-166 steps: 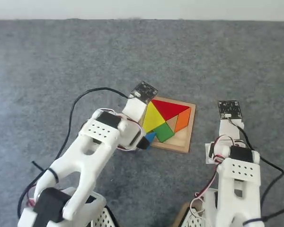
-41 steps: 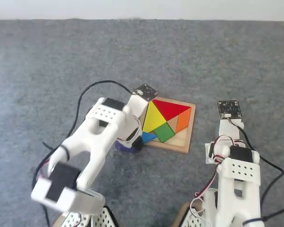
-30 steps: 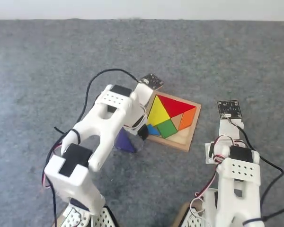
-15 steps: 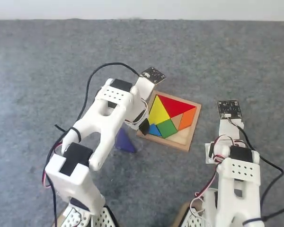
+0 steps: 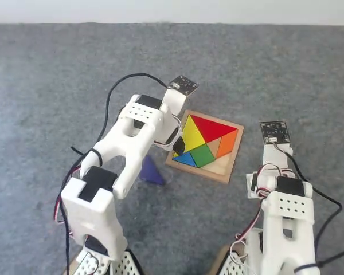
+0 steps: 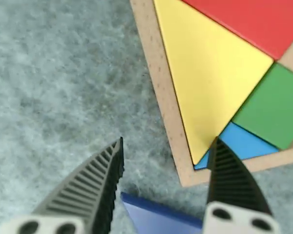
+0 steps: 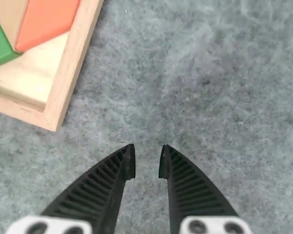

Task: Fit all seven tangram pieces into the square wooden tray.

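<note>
The square wooden tray [image 5: 198, 173] lies mid-table holding a red triangle [image 5: 212, 129], a yellow triangle [image 5: 190, 137], a green square [image 5: 202, 154], a small blue triangle [image 5: 184, 158], an orange piece [image 5: 228, 143] and a tan piece [image 5: 215, 146]. A violet triangle [image 5: 151, 172] lies flat on the carpet just left of the tray. My left gripper [image 6: 168, 146] hangs open over the tray's left rim [image 6: 161, 97], one fingertip above the blue triangle [image 6: 249, 146], the other above carpet, with the violet triangle [image 6: 158, 219] just behind. My right gripper [image 7: 146, 153] is slightly open and empty over carpet beside the tray's near right corner [image 7: 63, 97].
Grey carpet covers the table on every side of the tray. A bare strip of tray floor [image 5: 219, 166] shows along its near right edge. The left arm's black cable [image 5: 112, 103] loops out to the left. The right arm [image 5: 278, 195] stands right of the tray.
The left arm swung away from me along the tray's left edge, uncovering the violet triangle on the carpet. The tray shifted and turned slightly, and the blue triangle now sits inside. The right arm barely moved.
</note>
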Controlling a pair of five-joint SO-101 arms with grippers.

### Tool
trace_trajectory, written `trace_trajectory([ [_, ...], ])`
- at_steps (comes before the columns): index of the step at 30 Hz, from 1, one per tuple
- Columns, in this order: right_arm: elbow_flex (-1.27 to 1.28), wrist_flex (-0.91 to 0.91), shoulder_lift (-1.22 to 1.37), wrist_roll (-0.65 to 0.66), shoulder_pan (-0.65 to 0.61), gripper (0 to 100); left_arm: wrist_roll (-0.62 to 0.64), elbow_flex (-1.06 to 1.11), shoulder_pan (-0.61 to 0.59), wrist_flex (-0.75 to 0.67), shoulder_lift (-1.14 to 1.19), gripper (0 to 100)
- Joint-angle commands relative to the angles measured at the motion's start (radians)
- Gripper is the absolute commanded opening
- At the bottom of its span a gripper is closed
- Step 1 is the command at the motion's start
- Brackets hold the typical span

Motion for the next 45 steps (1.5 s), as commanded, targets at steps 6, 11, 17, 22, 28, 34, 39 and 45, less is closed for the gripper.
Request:
trace_trajectory([
  [6, -0.005, 0.004, 0.001, 0.009, -0.001, 9.5, 0.028, -0.031, 0.006, 0.037, -0.124, 26],
  [11, -0.005, 0.004, 0.001, 0.009, -0.001, 9.5, 0.098, 0.041, -0.012, 0.18, -0.342, 24],
  [17, -0.005, 0.005, 0.001, 0.009, -0.007, 9.5, 0.19, 0.252, -0.16, 0.143, -0.42, 23],
  [22, -0.005, 0.002, 0.007, 0.009, -0.007, 9.5, 0.198, 0.294, -0.241, 0.11, -0.356, 23],
  [28, -0.005, 0.002, 0.008, 0.008, -0.007, 9.5, 0.198, 0.291, -0.196, 0.106, -0.222, 23],
  [34, -0.005, 0.002, 0.008, 0.006, -0.007, 9.5, 0.198, 0.292, -0.092, 0.084, -0.107, 23],
  [39, -0.005, 0.002, 0.008, 0.008, -0.007, 9.5, 0.192, 0.291, -0.052, 0.103, -0.074, 23],
  [45, -0.005, 0.002, 0.005, 0.008, -0.007, 9.5, 0.153, 0.283, -0.075, 0.14, -0.08, 23],
])
